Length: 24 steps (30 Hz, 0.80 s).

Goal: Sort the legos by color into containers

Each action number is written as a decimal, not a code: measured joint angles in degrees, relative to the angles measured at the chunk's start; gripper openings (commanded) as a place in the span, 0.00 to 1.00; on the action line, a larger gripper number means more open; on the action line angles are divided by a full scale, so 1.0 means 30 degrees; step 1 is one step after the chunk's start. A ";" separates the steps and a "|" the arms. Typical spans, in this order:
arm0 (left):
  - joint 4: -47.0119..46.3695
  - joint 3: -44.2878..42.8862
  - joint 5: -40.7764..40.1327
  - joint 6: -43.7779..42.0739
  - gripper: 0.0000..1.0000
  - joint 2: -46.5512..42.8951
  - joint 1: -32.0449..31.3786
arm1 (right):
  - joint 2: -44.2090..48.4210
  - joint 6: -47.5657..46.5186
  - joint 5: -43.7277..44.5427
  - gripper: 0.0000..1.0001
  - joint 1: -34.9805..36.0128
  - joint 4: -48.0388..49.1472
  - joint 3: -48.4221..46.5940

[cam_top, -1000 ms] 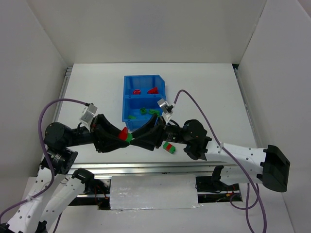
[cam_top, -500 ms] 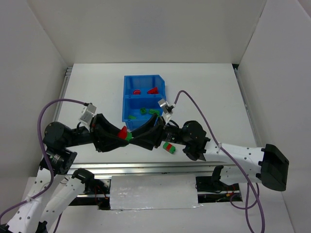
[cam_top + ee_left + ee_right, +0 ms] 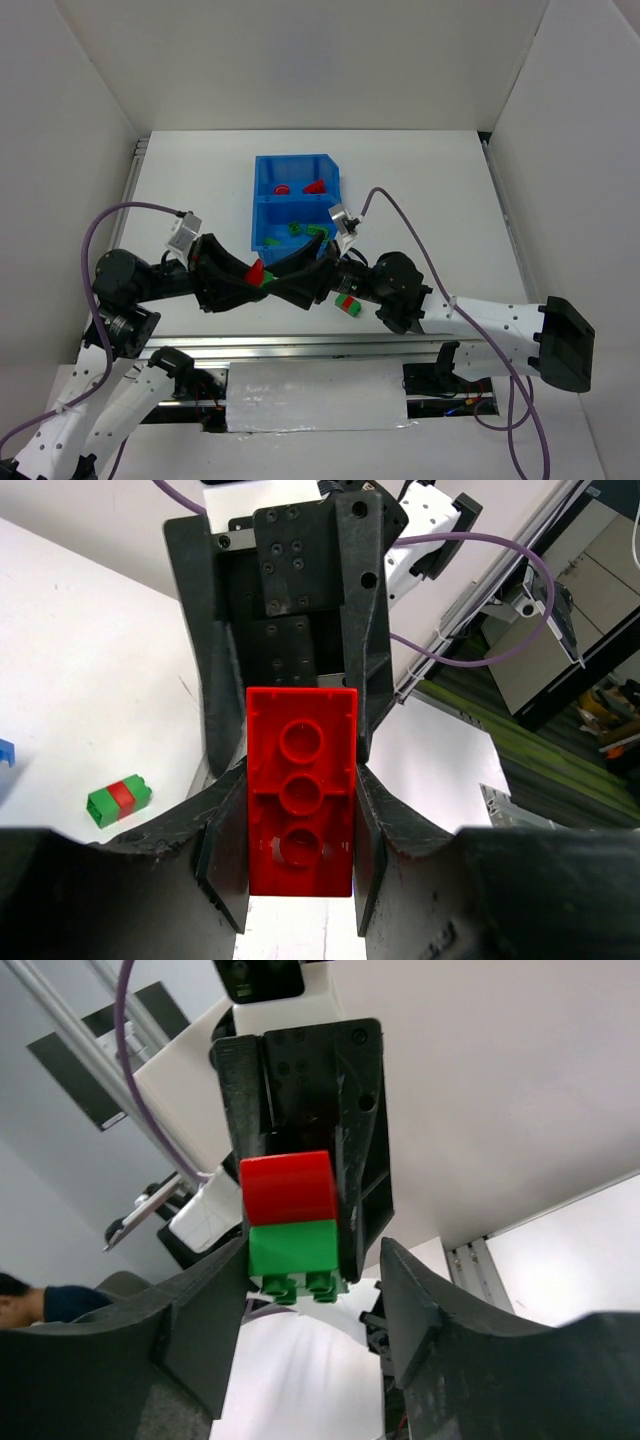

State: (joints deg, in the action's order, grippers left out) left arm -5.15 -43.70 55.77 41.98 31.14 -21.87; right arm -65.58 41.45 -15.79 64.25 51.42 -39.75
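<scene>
since a second ago the right gripper [image 3: 312, 1265] has spread wider and i log it open, flanking the red-green lego pair [image 3: 259, 274] that the left gripper [image 3: 300, 808] clamps tight, near 6 o'clock of the blue bin [image 3: 262, 166].

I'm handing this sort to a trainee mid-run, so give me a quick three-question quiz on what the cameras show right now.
1. True or false: the left tool is shut on the red brick of a red-green lego pair.
2. The far compartment of the blue bin holds: A) green legos, B) red legos, C) nothing.
3. What lies loose on the table near the bin's front right corner?

Key: 1 true. 2 B. 3 a green-red-green lego stack.
</scene>
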 measured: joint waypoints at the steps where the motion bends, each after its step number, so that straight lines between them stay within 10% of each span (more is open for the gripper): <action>1: 0.0131 0.0007 0.0066 0.0000 0.00 0.0080 -0.0051 | -0.0044 -0.0015 0.0168 0.63 0.0051 -0.0015 0.0000; 8: 0.0583 0.0036 -0.0124 0.0000 0.00 0.0262 -0.0102 | 0.0000 -0.0182 0.0772 0.43 0.0182 0.0015 0.0175; 13: 0.0707 0.0036 -0.0168 0.0044 0.03 0.0291 -0.0102 | 0.0000 -0.0284 0.0772 0.00 0.0182 0.0146 0.0291; 16: 0.0933 0.0029 -0.0379 -0.0029 0.26 0.0284 -0.0117 | 0.0000 -0.0291 0.0772 0.00 0.0182 0.0146 0.0313; 21: 0.1479 -0.0095 -0.0474 -0.0342 0.92 0.0299 -0.0248 | 0.0073 -0.0765 0.0918 0.00 0.0153 -0.0007 0.0561; 24: 0.2062 -0.0452 -0.0350 -0.0401 0.99 0.0313 -0.0430 | 0.0102 -0.1195 0.1413 0.00 0.0058 -0.0459 0.0605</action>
State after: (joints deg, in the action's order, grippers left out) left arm 1.04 -45.06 54.72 40.77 32.08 -23.16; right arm -65.28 37.87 -11.55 64.42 50.04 -37.93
